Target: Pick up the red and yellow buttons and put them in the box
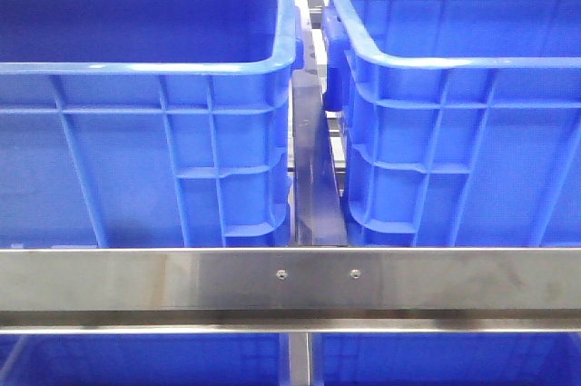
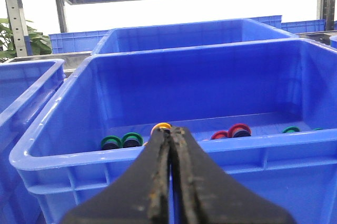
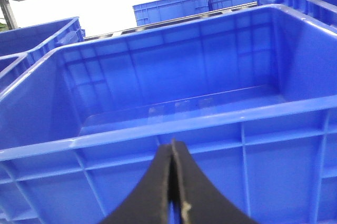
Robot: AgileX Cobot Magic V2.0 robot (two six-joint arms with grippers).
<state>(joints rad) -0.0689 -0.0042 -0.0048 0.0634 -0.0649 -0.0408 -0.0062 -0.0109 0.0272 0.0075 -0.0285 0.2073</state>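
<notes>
Two large blue crates are seen side by side in the front view, behind a steel rail (image 1: 290, 282) that runs across the frame. The left crate (image 1: 145, 113) shows a darker blue inside; the box (image 1: 463, 113) on the right shows a lighter, brighter blue inside. A narrow gap with a dark upright panel (image 1: 316, 177) is left between them. Neither arm is seen in this view.

In the left wrist view, the left claw (image 2: 170, 134) is held just outside the near rim of the left crate, its two black fingers pressed together with nothing between them. Small round buttons are scattered on that crate's floor: two green ones (image 2: 121, 140), the yellow button (image 2: 161, 127) partly hidden behind the fingertips, the red button (image 2: 239, 130) lying tilted beside a second red one (image 2: 219, 135), and more green ones (image 2: 290, 129) farther along. They are round, so no long axis can be made out.

In the right wrist view, the right claw (image 3: 172, 147) is likewise closed on nothing, held just outside the near wall of the box, whose long side runs across the view. No buttons are seen on the visible floor of the box.
</notes>
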